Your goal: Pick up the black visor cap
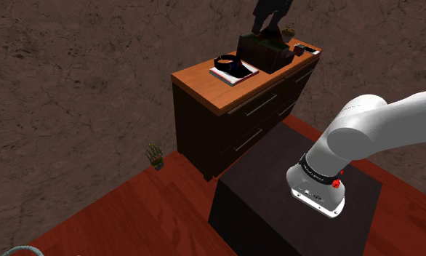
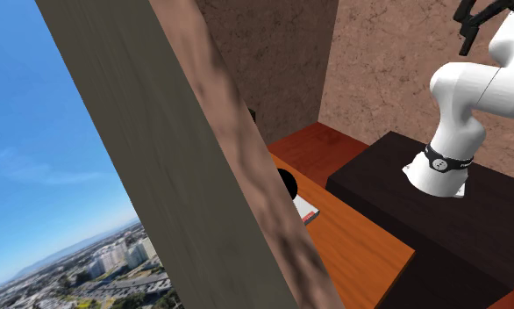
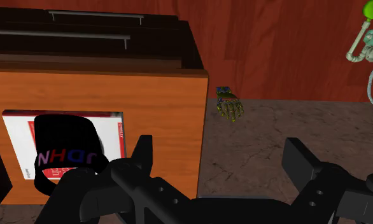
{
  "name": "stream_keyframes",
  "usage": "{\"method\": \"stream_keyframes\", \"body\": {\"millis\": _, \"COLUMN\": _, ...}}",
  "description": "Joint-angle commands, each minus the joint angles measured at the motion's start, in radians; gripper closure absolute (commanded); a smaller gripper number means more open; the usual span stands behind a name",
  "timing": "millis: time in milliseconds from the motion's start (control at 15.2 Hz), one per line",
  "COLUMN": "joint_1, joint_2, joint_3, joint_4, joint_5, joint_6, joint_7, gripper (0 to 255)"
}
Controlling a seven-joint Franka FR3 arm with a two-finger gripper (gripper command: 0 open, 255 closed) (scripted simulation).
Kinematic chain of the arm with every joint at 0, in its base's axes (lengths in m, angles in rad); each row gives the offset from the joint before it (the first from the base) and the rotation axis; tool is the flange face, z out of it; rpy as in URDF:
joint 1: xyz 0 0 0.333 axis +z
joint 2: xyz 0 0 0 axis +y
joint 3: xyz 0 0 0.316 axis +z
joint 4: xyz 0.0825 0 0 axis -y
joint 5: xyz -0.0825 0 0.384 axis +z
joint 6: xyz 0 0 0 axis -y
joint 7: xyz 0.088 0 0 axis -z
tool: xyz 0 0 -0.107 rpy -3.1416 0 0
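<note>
Wrist view: the gripper (image 3: 220,149) hangs with fingers spread wide, nothing between them. At its nine o'clock the black visor cap (image 3: 65,149) lies on a white book (image 3: 16,143) on the orange tabletop (image 3: 160,114), lettered band toward the gripper; where the brim points I cannot tell. In the shoulder view its long axis runs roughly nine to three o'clock, with a dark box (image 1: 262,49) at its two o'clock. Farther off, a potted plant (image 3: 228,105) sits on the floor (image 3: 274,140).

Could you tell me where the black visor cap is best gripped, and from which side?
Probably from above, pinching the raised curved band of the black visor cap: it lies on a book on the dresser, band standing up.
</note>
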Motion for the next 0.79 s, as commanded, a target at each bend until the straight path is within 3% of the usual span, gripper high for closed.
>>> {"method": "stream_keyframes", "body": {"millis": 0, "joint_1": 0.0, "joint_2": 0.0, "joint_3": 0.0, "joint_4": 0.0, "joint_5": 0.0, "joint_6": 0.0, "joint_7": 0.0, "gripper": 0}}
{"method": "stream_keyframes", "body": {"millis": 726, "joint_1": -0.023, "joint_2": 0.32, "joint_3": -0.087, "joint_4": 0.028, "joint_5": -0.043, "joint_6": 0.27, "joint_7": -0.138, "gripper": 0}}
